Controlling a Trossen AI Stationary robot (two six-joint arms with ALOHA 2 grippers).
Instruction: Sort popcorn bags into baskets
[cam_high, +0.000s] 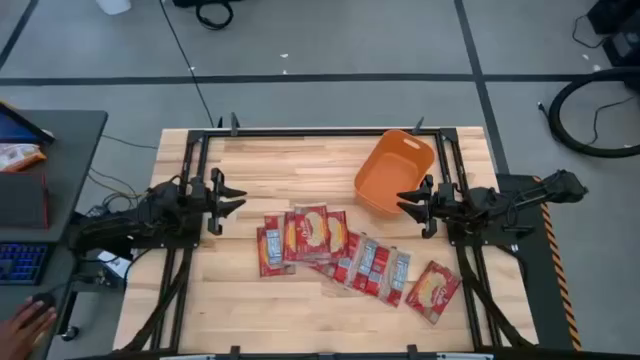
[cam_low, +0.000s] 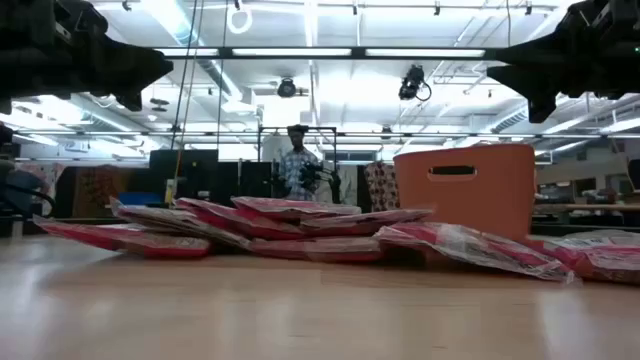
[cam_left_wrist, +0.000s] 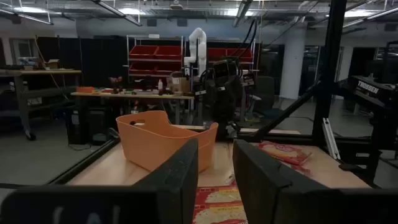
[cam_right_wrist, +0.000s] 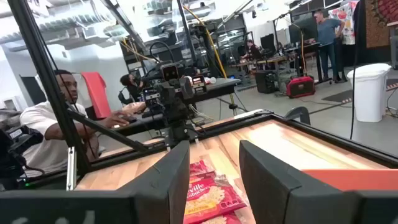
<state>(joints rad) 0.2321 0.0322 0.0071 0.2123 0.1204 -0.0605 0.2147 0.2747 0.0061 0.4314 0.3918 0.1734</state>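
Several flat red popcorn bags (cam_high: 345, 255) lie overlapping in a row across the table's middle; one more bag (cam_high: 432, 291) lies apart toward the near right. They show as a low red heap (cam_low: 300, 228) in the low view. The orange tub (cam_high: 393, 172) stands on its base at the far right. My left gripper (cam_high: 240, 197) hovers open at the table's left, above and left of the bags. My right gripper (cam_high: 403, 203) hovers open at the right, just beside the tub's near wall. Neither touches anything.
A black frame (cam_high: 320, 131) runs along the table's edges. Bare wood lies on the far left and along the near edge. A desk with a laptop (cam_high: 20, 170) stands left of the table, and a person's hand (cam_high: 25, 325) shows there. People (cam_right_wrist: 56, 118) stand in the room beyond.
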